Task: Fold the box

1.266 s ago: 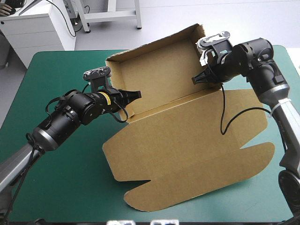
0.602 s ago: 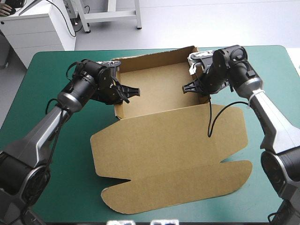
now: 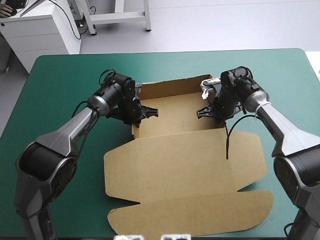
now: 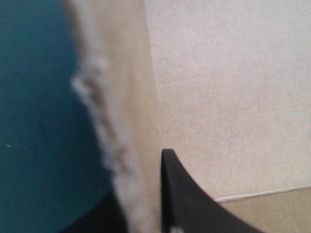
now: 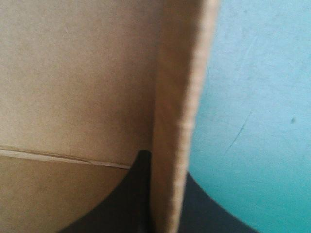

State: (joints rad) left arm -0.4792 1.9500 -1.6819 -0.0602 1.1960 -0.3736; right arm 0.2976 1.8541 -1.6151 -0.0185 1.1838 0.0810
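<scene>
The brown box [image 3: 186, 167] lay in the middle of the teal-green cover [image 3: 60, 90] as an open tray, its walls raised at the far part and the broad lid with its rounded flaps spread flat toward the near edge of the table. The left gripper [image 3: 146, 112] was clamped on the tray's left side wall, one black finger [image 4: 187, 201] inside against the floor; the dark shape [image 4: 95, 219] outside the wall, blurred in the left wrist view, was probably the other finger. The right gripper [image 3: 206, 111] was likewise closed on the right side wall [image 5: 176, 121], which stood upright between its fingers [image 5: 127, 196], with the tray's inner face on one side and bare cover on the other. Both grippers pointed almost straight down, at opposite sides of the tray
</scene>
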